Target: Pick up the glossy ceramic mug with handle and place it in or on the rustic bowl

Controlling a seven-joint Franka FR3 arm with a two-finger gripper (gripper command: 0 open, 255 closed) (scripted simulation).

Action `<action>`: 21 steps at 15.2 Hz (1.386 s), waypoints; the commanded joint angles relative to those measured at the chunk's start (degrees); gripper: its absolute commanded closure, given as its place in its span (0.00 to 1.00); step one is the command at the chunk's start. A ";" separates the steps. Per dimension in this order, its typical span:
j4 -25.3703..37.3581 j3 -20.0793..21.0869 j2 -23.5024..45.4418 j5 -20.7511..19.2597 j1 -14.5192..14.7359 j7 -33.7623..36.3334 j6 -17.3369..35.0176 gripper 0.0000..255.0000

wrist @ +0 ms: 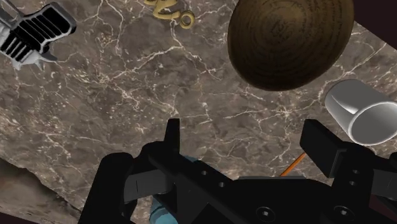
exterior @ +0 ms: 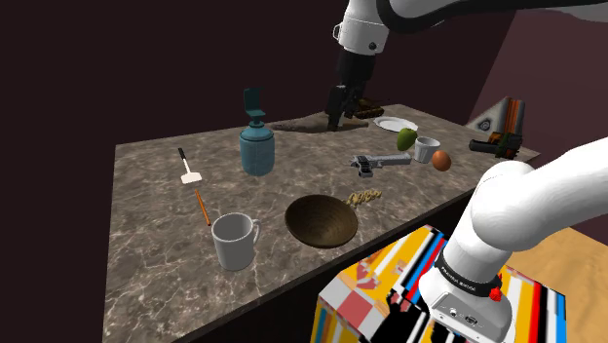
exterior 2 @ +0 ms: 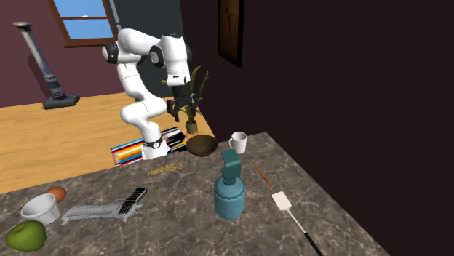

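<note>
Item: white mug, upright on the veined desk, just beside the brown bowl. Gripper: raised well apart, fingers wide, empty.

The white mug stands just beside the dark bowl at the far edge of the marble counter. The gripper hangs high over the counter. Nearer, a teal bottle stands between a grey tool and a spatula.
</note>
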 commanded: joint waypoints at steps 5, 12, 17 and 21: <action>0.15 7.26 6.04 2.40 1.71 7.49 5.41 0.00; 3.12 16.05 16.21 2.52 2.39 16.87 11.94 0.00; 7.25 22.43 25.51 -0.52 2.01 24.80 15.99 0.00; 11.80 27.11 34.40 -5.73 1.84 32.42 18.34 0.00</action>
